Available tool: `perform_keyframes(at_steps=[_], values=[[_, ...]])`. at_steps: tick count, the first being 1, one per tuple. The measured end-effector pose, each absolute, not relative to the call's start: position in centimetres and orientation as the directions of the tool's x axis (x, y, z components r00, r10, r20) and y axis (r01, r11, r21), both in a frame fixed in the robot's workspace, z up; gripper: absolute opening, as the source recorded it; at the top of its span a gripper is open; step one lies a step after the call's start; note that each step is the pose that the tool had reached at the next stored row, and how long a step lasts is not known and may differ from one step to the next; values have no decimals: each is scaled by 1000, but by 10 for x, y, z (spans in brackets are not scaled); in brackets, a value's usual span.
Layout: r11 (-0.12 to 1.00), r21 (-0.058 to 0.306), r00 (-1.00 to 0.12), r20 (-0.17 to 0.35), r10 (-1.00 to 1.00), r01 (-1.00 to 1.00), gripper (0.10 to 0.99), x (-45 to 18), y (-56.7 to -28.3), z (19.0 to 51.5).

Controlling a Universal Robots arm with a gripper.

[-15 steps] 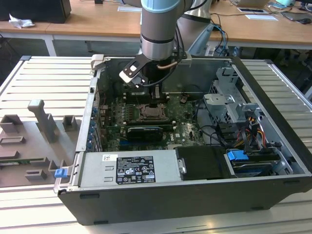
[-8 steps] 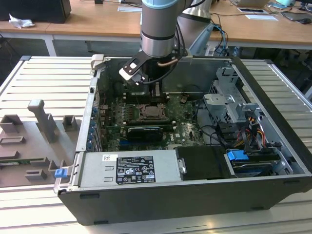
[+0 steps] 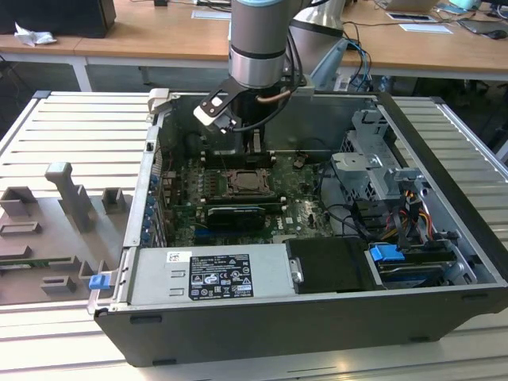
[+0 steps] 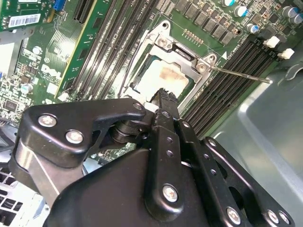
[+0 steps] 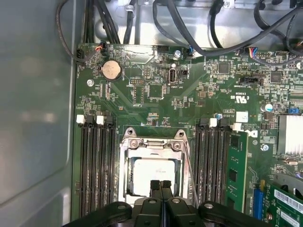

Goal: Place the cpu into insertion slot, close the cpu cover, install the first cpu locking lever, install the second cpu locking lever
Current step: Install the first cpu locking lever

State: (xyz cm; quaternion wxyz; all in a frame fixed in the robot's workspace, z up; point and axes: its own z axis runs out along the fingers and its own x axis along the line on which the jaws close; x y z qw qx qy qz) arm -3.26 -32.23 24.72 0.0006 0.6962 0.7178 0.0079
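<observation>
Your gripper [image 5: 161,184] is clenched on nothing — poised just over the cpu cover [image 5: 152,144], which lies shut around the cpu [image 5: 149,174]; a locking lever [image 5: 190,172] angles off beside it.

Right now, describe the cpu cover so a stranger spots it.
Inside the open computer case sits a green motherboard. Between its black memory slots lies the cpu cover: the only silvery square frame, pale cpu showing through its cut-out.

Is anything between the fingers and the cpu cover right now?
Nothing visible is. In the first wrist view the shut gripper hangs right at the edge of the cpu cover, with the cpu showing through its cut-out. A thin locking lever runs alongside, out of the way.
</observation>
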Motion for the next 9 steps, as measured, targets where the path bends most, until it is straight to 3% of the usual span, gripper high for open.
perform_keyframes(at_steps=[9], values=[[31, 12, -31, 4, 1000, 999, 106, -33, -322, 266]])
